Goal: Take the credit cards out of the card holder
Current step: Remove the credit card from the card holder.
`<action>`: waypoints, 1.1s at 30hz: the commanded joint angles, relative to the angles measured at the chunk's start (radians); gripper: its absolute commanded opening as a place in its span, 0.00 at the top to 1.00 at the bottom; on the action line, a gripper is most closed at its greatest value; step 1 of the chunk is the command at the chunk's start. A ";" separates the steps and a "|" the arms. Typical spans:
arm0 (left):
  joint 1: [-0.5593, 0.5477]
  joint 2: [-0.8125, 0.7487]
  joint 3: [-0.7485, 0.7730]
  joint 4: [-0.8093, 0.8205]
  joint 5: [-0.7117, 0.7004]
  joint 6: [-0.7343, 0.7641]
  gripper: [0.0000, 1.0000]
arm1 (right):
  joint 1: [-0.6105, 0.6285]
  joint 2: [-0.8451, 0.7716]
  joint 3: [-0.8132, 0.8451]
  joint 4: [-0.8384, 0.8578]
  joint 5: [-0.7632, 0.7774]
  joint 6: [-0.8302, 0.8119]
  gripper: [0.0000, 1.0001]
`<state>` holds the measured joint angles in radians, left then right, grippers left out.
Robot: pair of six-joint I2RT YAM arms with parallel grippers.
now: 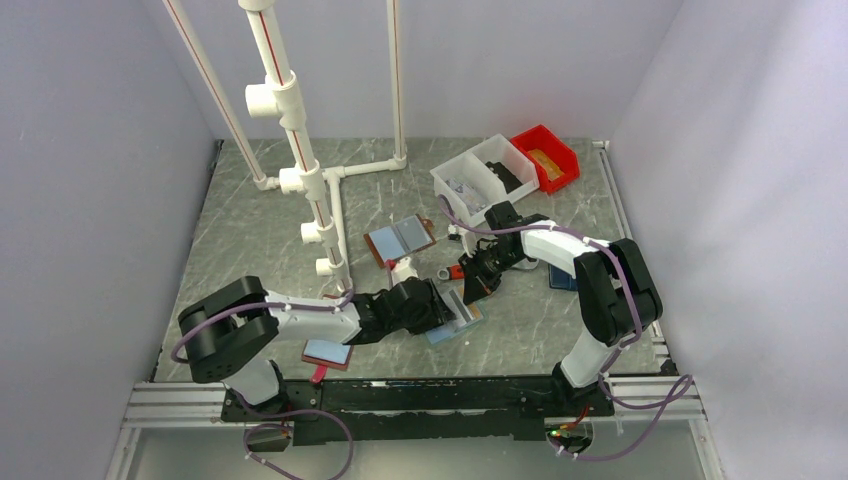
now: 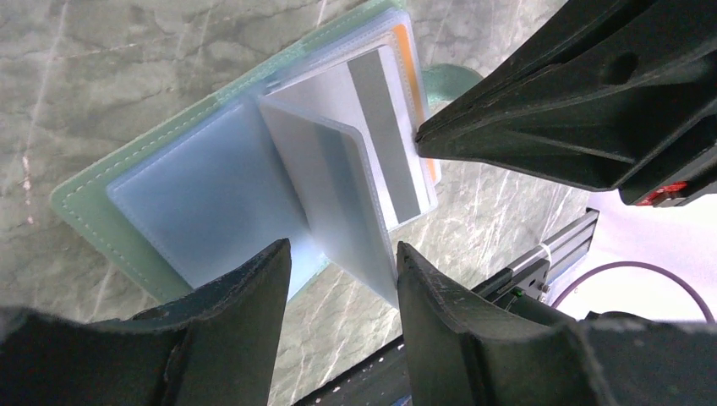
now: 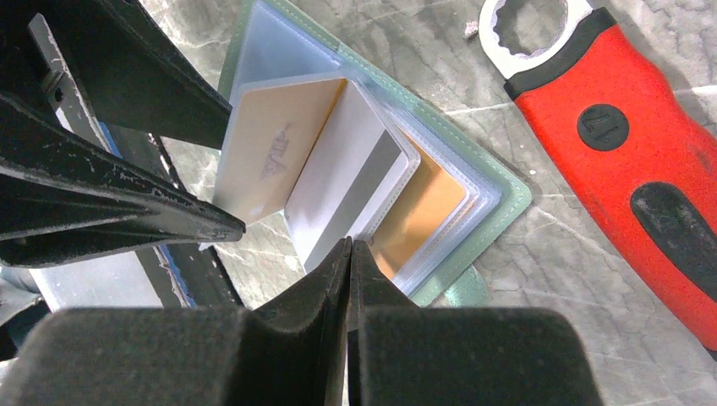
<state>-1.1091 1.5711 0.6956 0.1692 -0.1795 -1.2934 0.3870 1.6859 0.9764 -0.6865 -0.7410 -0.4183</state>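
The card holder [image 3: 510, 196] lies open on the worktop [image 1: 540, 320] near its front edge, between the two arms, with its clear leaves fanned upward. The credit cards sit in their sleeves: a tan card [image 3: 269, 152] with a faint mark too pale to read, a white card with a grey stripe [image 3: 348, 179], and an orange one [image 3: 420, 211] lying flat beneath. The left gripper [image 2: 342, 250] has its jaws spread on either side of a raised translucent leaf [image 2: 325, 190], gripping nothing. The right gripper [image 3: 348, 250] has its jaws pressed together with no gap, the tip at the lower edge of the striped card's sleeve; whether it pinches that edge cannot be told. No card looks freed yet, so this seems to be the first extraction. The next move likely calls for the left jaws to fold the leaf over while the right stays in place, then opens. Just beside the holder lies a red-handled wrench [image 3: 617, 161], with a black disc that seems to read 17.
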 commanded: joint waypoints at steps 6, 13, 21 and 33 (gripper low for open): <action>0.000 -0.046 -0.058 -0.032 -0.015 -0.036 0.51 | 0.002 -0.005 0.004 0.019 -0.011 -0.005 0.95; 0.000 -0.052 -0.067 -0.036 -0.022 -0.042 0.52 | 0.002 -0.005 0.004 0.018 -0.011 -0.005 0.95; 0.000 -0.076 -0.092 -0.045 -0.050 -0.068 0.57 | 0.001 -0.008 0.004 0.016 -0.012 -0.007 0.95; 0.011 -0.100 -0.159 0.050 -0.051 -0.080 0.72 | 0.002 -0.019 0.005 0.012 -0.015 -0.015 0.95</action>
<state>-1.1069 1.4944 0.5529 0.1944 -0.2070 -1.3762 0.3870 1.6859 0.9764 -0.6868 -0.7410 -0.4191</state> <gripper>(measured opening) 0.325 0.048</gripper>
